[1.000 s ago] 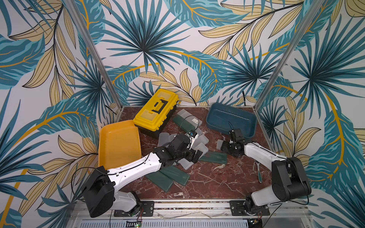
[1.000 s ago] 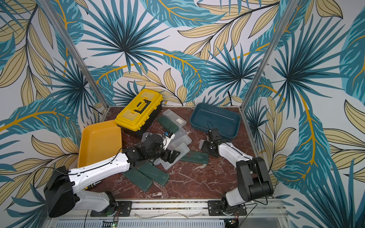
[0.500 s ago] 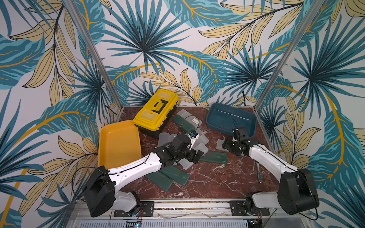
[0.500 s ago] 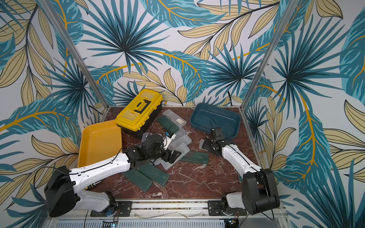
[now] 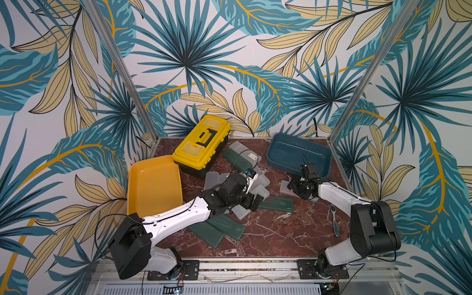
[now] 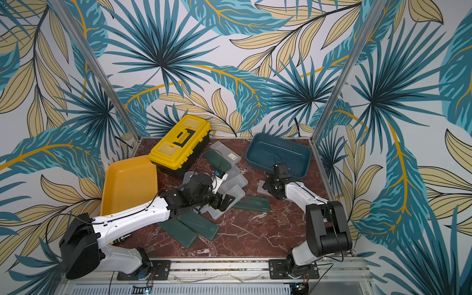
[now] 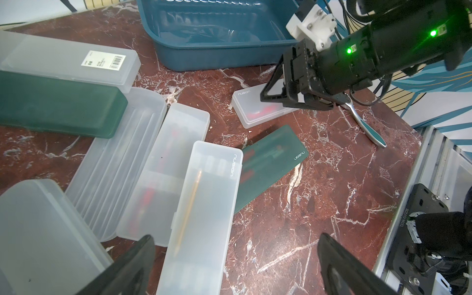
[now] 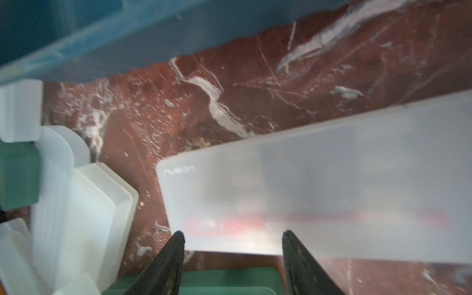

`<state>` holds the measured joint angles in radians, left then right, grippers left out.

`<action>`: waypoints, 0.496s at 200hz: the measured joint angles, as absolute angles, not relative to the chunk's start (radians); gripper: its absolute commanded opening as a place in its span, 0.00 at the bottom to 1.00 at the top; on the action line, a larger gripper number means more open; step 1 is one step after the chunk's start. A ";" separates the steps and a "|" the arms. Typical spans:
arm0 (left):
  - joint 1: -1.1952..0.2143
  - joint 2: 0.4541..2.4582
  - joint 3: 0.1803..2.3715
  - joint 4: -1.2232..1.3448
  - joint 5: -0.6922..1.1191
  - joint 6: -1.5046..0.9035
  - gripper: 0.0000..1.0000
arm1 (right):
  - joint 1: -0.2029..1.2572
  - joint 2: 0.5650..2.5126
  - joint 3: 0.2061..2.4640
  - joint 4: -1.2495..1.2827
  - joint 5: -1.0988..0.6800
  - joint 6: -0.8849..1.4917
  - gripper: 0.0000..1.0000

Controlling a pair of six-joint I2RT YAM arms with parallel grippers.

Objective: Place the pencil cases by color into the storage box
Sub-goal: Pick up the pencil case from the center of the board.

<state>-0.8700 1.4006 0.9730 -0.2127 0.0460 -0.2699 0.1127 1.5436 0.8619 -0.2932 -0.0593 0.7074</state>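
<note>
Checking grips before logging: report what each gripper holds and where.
Left gripper: nothing, fingers open. Right gripper: fingers over the long edge of the frosted white pencil case; whether they grip it cannot be told.

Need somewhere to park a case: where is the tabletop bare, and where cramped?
Bare marble lies by the near edge, between the paired green cases and the teal-handled tool. Crowded: the case pile between yellow toolbox and blue bin.

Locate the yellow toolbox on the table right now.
In a top view, the yellow toolbox sits at the back of the table on the left arm's side, beside the orange tray's far corner.
</note>
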 measured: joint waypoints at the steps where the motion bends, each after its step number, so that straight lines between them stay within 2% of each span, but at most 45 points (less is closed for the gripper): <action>1: -0.870 1.401 0.973 -0.212 0.046 -0.270 1.00 | 0.113 1.544 0.862 -0.289 -0.059 0.707 0.61; 82: -0.867 1.430 0.973 -0.197 0.067 -0.274 1.00 | 0.110 1.558 0.854 -0.229 -0.061 0.714 0.61; 99: -0.863 1.430 0.973 -0.196 0.069 -0.278 1.00 | 0.110 1.556 0.854 -0.230 -0.061 0.714 0.64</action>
